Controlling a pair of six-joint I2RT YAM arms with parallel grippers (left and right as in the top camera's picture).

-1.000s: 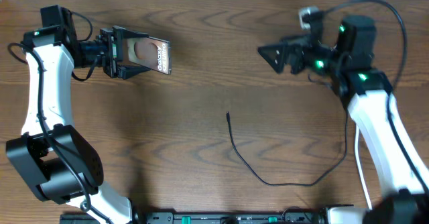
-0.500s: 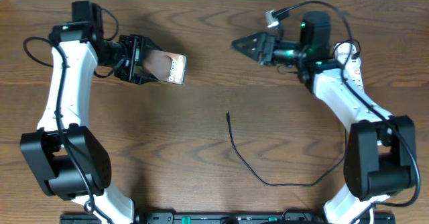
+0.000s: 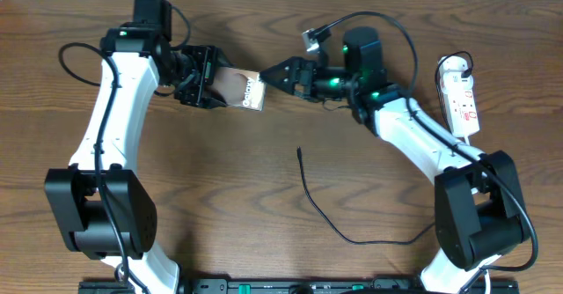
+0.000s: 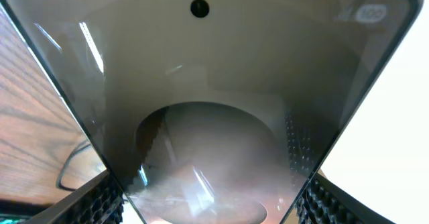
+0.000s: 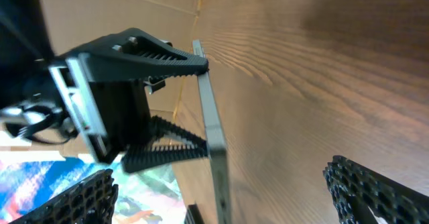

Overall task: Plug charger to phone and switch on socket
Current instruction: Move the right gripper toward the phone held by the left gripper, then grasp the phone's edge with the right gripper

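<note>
The phone (image 3: 244, 89), a silvery slab with white lettering, is held above the table, with my left gripper (image 3: 218, 81) shut on its two long edges. In the left wrist view the phone (image 4: 214, 103) fills the frame, its sides pinched between my ridged pads (image 4: 94, 200). My right gripper (image 3: 274, 72) is open, its tips right at the phone's free end. The right wrist view shows the phone (image 5: 213, 137) edge-on between my wide-open right gripper (image 5: 224, 197) fingers. The charger (image 3: 330, 215) lies loose on the table, its plug tip toward the middle. The socket (image 3: 461, 93) sits at the right.
The brown wooden table (image 3: 176, 206) spans the whole overhead view. The socket's thick white cord runs down the right side beside my right arm. A black rail lies along the table's front edge (image 3: 290, 285).
Both arms have swung in toward the middle. The left one carried the phone to the right, and the right gripper moved left to meet it, uncovering the socket.
</note>
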